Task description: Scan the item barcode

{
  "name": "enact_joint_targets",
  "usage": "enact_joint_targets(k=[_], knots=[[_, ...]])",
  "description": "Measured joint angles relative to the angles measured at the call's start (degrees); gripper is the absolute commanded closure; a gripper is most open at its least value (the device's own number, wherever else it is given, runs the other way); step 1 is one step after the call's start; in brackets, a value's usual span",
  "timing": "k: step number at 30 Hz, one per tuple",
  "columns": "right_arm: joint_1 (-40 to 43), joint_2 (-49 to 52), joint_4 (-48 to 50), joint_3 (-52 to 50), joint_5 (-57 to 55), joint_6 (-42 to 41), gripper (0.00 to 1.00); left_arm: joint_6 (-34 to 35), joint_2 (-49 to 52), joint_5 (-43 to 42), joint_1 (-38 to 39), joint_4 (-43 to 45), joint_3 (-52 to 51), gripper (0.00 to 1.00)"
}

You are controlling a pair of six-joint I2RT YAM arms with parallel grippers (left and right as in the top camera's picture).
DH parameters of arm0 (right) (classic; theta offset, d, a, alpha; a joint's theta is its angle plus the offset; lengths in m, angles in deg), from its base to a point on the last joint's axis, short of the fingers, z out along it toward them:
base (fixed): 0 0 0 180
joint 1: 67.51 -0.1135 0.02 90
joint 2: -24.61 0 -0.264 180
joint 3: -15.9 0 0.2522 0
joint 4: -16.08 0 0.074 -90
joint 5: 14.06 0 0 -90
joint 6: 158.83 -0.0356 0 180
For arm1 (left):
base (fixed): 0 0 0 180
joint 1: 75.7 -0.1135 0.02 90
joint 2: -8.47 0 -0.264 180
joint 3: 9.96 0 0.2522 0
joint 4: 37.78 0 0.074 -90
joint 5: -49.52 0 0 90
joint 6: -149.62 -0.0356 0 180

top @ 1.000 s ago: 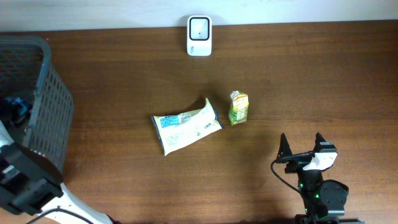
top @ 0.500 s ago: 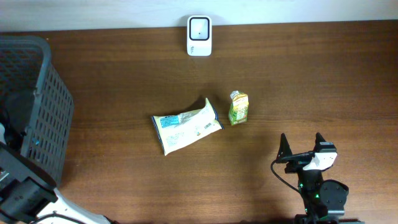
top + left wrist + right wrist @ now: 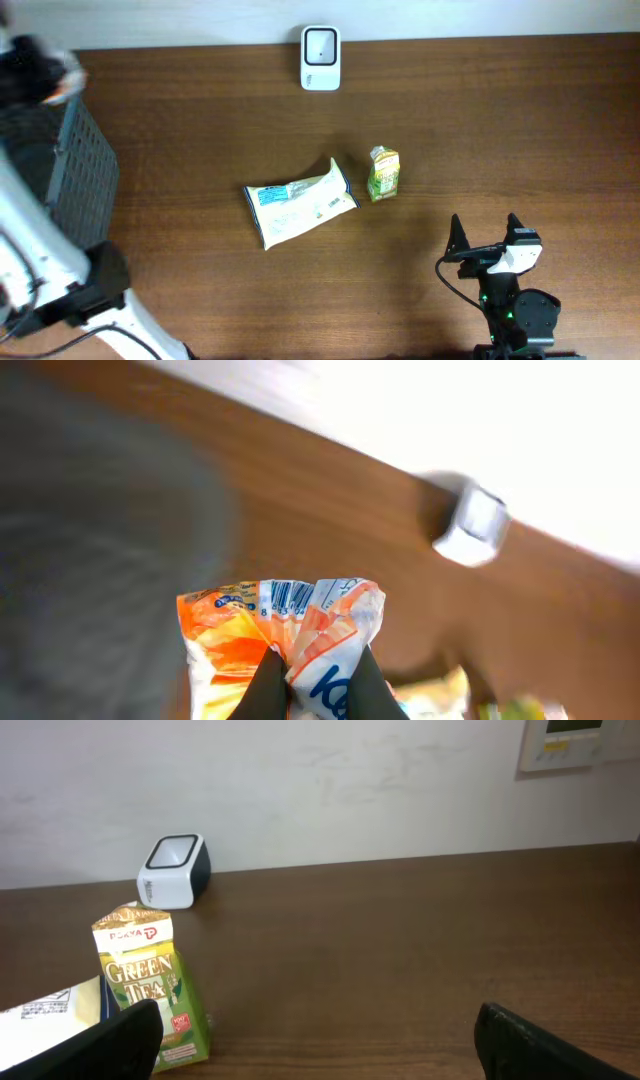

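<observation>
My left gripper [image 3: 318, 668] is shut on an orange and white snack bag [image 3: 235, 625]. The bag's barcode [image 3: 290, 597] shows near its top edge. In the overhead view the left arm is a blur above the far end of the grey basket [image 3: 85, 190]. The white scanner [image 3: 320, 57] stands at the table's far edge, also seen as the scanner [image 3: 472, 525] and the scanner [image 3: 172, 870]. My right gripper [image 3: 330, 1050] stands open and empty near the front edge, the right gripper [image 3: 485, 235] in the overhead view.
A green tea carton [image 3: 383, 172] stands mid-table, close to the right gripper's left finger as the carton [image 3: 150, 985]. A white and blue pouch [image 3: 298, 203] lies left of it. The basket [image 3: 90, 560] fills the left side of the left wrist view.
The left gripper shut on the snack bag inside the basket and has lifted it up and toward the far edge, moving fast. The right arm has not moved.
</observation>
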State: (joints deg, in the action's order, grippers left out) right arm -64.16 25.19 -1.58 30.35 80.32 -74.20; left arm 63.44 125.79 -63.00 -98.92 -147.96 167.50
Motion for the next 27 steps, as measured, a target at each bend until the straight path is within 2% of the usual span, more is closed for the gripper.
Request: enact_joint_targets(k=[2,3,5,6,8,9,10,11,12,14,16,18,19,22,25,27], knots=[[0.00,0.00,0.02,0.00,0.02,0.04,0.01,-1.22,0.22,3.45,10.60,0.00,-3.02,1.00],[0.00,0.00,0.02,0.00,0.02,0.02,0.01,-1.49,-0.22,7.91,15.34,-0.09,-7.87,1.00],[0.00,0.04,0.00,0.00,0.02,0.04,0.01,-1.62,-0.15,13.81,24.06,2.12,-21.92,1.00],[0.00,0.00,0.00,0.00,0.02,0.02,0.01,-1.38,-0.04,15.69,26.97,4.33,-30.45,0.96],[0.00,0.07,0.00,0.00,0.04,0.07,0.01,0.31,0.92,18.16,30.64,12.90,-46.97,0.72],[0.00,0.09,-0.02,0.00,0.02,0.04,0.01,1.51,0.96,18.43,31.50,19.06,-55.58,0.48],[0.00,0.04,0.02,0.00,0.02,0.02,0.01,2.45,1.20,18.16,31.95,23.80,-62.36,0.08],[0.00,0.04,0.02,0.00,0.02,0.04,0.01,2.86,1.33,17.84,32.35,26.67,-67.14,0.00],[0.00,0.04,0.02,0.00,0.02,0.04,0.01,2.99,1.33,17.62,32.61,28.00,-69.07,0.01],[0.00,0.04,0.02,0.00,0.02,0.02,0.01,3.32,1.33,17.16,32.81,28.76,-69.42,0.01],[0.00,0.02,0.02,0.00,0.02,0.04,0.01,3.32,1.36,17.77,32.35,25.75,-66.60,0.01],[0.00,0.00,0.02,0.00,0.00,0.02,0.01,3.32,0.52,21.11,31.04,18.14,-53.53,0.01],[0.00,0.02,0.09,0.00,0.00,0.02,0.01,3.30,0.09,24.02,30.40,13.88,-42.45,0.00],[0.00,0.00,0.02,0.00,0.02,0.04,0.01,3.32,-7.37,26.99,27.41,12.33,-16.20,0.00],[0.00,0.00,0.02,0.00,0.02,0.09,0.01,3.39,-15.76,27.76,18.34,8.72,-7.82,0.00],[0.00,0.00,0.02,0.00,0.04,0.07,0.01,9.99,-15.41,30.73,8.09,3.45,-10.29,0.00]])
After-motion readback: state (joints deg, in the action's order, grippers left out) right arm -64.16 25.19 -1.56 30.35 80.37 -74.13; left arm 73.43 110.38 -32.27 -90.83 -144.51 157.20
